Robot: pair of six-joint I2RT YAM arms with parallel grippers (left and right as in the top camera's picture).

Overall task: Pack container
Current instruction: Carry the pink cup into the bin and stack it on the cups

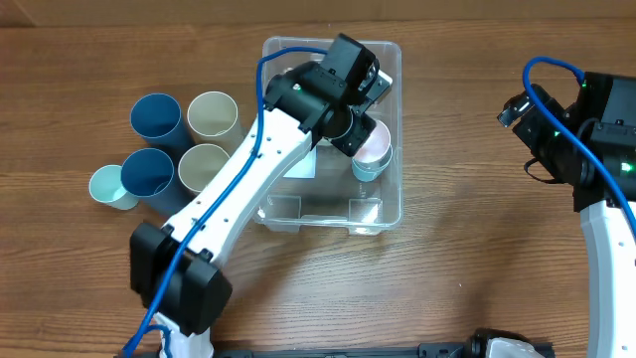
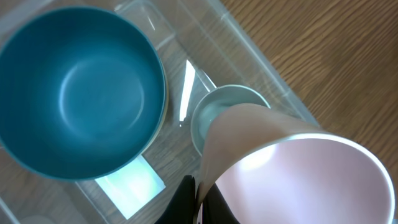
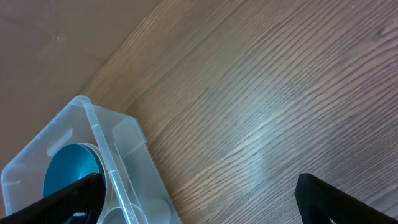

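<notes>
The clear container (image 1: 390, 204) stands mid-table. My left gripper (image 1: 360, 127) reaches into it and is shut on the rim of a pink cup (image 1: 375, 142), held tilted just above a pale blue cup (image 1: 366, 169) inside the container. In the left wrist view the fingers (image 2: 199, 202) pinch the pink cup's (image 2: 298, 174) wall, the pale blue cup (image 2: 214, 112) is under it, a teal bowl (image 2: 81, 93) sits beside it, and the white label (image 2: 130, 183) shows on the base. My right gripper (image 1: 515, 109) is open and empty, off to the container's right.
Several cups stand left of the container: two dark blue (image 1: 156, 117) (image 1: 149, 172), two beige (image 1: 212, 113) (image 1: 204, 167), one pale blue (image 1: 109, 186). The right wrist view shows the container's corner (image 3: 118, 155), the teal bowl (image 3: 68, 168) and bare wood.
</notes>
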